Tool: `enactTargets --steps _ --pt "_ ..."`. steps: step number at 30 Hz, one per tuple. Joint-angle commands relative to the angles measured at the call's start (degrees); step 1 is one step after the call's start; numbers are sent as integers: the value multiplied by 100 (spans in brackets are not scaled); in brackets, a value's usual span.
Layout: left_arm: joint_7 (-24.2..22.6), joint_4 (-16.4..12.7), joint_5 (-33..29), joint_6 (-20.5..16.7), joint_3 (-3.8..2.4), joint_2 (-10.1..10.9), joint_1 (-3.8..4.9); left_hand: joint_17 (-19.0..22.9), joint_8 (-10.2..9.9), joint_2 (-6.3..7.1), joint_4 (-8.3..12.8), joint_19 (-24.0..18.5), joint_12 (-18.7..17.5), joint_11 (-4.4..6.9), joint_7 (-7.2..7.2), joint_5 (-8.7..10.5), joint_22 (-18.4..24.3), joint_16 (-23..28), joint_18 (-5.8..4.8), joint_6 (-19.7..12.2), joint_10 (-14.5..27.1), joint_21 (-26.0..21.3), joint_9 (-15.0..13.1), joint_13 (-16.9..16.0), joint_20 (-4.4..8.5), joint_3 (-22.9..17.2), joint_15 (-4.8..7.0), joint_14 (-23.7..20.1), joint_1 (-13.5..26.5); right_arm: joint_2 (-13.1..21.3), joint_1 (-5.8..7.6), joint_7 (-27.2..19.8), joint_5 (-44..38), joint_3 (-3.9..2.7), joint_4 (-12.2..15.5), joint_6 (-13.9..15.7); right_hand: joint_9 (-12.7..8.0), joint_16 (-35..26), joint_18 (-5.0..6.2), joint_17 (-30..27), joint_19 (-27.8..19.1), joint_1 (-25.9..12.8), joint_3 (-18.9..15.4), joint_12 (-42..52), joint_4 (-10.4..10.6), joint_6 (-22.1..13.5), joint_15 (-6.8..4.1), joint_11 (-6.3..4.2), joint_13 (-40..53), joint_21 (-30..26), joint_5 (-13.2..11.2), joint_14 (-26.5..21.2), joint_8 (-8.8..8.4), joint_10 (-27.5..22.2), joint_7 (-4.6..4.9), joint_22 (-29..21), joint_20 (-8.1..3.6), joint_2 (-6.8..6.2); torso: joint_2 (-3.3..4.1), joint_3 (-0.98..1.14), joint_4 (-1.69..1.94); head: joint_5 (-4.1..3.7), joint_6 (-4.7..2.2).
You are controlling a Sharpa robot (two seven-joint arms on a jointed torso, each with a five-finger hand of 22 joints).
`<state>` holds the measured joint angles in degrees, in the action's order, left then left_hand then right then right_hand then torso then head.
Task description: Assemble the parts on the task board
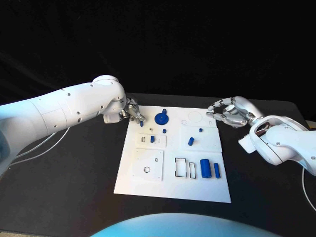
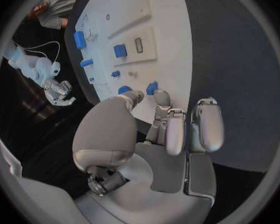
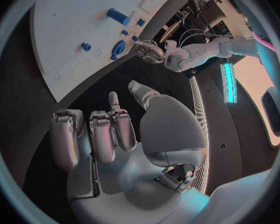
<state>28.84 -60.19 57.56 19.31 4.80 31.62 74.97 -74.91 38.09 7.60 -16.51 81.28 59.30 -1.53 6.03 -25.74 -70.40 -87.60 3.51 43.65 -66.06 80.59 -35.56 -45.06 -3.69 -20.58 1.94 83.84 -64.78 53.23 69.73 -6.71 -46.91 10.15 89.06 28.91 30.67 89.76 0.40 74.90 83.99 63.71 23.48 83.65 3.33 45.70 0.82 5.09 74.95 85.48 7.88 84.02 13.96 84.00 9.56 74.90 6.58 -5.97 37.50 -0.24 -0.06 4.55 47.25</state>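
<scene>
Black tabletop [image 1: 65,177] carrying the white board [image 1: 174,182]. Left hand [image 1: 132,112] at the board's far-left corner, fingers near a small blue part [image 1: 141,123]; whether it pinches cannot be told. Several parts [image 1: 205,168] lie loose: assembly seemingly early. Right hand [image 1: 229,112] curled, holding nothing.

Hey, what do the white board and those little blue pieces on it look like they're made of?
The task board looks like matte white plastic or coated sheet: flat, even, no glare, though the look leaves it open. The blue parts seem moulded or printed plastic, given their uniform saturated colour and dull finish.
</scene>
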Motion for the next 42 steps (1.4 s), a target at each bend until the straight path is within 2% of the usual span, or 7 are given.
enactTargets --steps 1,15,17,20,26,29,42 --pt "-37 7 -85 85 3 -22 -7 -1206 30 8 1 56 31 14 -14 19 -13 -19 35 33 -52 23 -9 -16 4 -42 41 517 -66 -5 -5 -19 -20 0 6 -80 5 24 83 1510 377 33 7 16 39 -53 -54 -54 966 -1 34 598 20 188 -3 1198 -44 19 1 2 -3 3 5" --pt "-35 50 -147 85 18 -44 -15 -1216 71 -28 3 66 45 25 -27 20 -37 -27 31 41 -62 35 -24 -23 9 -68 50 520 -137 -9 -5 -19 -20 0 6 -79 5 24 83 1510 377 33 7 16 39 -53 -54 -54 966 -1 34 598 20 188 -3 1198 -44 19 -1 0 1 -1 22" --pt "-36 56 -174 79 19 -46 -16 -1217 109 -82 14 69 56 37 -40 21 -45 -28 30 41 -71 39 -38 -29 17 -108 60 521 -224 -10 -5 -20 -19 0 5 -80 5 24 83 1510 377 33 7 16 39 -53 -54 -54 966 -1 34 598 20 188 -3 1198 -44 19 -1 0 0 -3 23" --pt "-40 63 -220 72 21 -48 -16 -1229 187 -228 134 76 51 68 -70 10 -68 -38 27 -14 -67 48 -70 -12 42 -334 90 525 -615 -12 -5 -21 -19 0 6 -79 5 24 83 1510 377 33 7 16 39 -53 -54 -54 966 -1 34 598 20 188 -3 1198 -44 19 -3 1 -2 -1 27" --pt "-55 82 -313 65 27 -53 -17 -1252 341 -316 384 95 40 79 -75 1 -131 -56 15 -104 -97 76 -134 10 54 -862 102 533 -1091 -14 -5 -21 -19 0 6 -80 5 24 83 1510 377 33 7 16 39 -53 -54 -54 966 -1 34 598 20 188 -3 1198 -44 19 -3 3 -5 -1 33" --pt "-64 93 -364 38 30 -51 -17 -1270 435 -274 512 105 33 68 -51 11 -165 -70 9 -149 -120 93 -177 24 42 -1237 87 539 -1169 -14 -5 -21 -19 0 6 -81 5 24 83 1510 377 33 7 16 39 -53 -54 -54 966 -1 34 598 20 188 -3 1198 -44 19 -4 2 0 -4 36" --pt "-67 -28 -615 -270 34 90 -17 -1275 660 -85 711 131 117 87 -77 2 -240 -76 -1 -114 -258 130 -283 -56 46 -1840 104 541 -1027 -16 -6 -26 -16 0 6 -79 8 24 82 1510 379 33 -2 14 59 -59 -54 -54 965 2 50 598 31 187 -3 1201 -45 25 -6 4 6 14 26"
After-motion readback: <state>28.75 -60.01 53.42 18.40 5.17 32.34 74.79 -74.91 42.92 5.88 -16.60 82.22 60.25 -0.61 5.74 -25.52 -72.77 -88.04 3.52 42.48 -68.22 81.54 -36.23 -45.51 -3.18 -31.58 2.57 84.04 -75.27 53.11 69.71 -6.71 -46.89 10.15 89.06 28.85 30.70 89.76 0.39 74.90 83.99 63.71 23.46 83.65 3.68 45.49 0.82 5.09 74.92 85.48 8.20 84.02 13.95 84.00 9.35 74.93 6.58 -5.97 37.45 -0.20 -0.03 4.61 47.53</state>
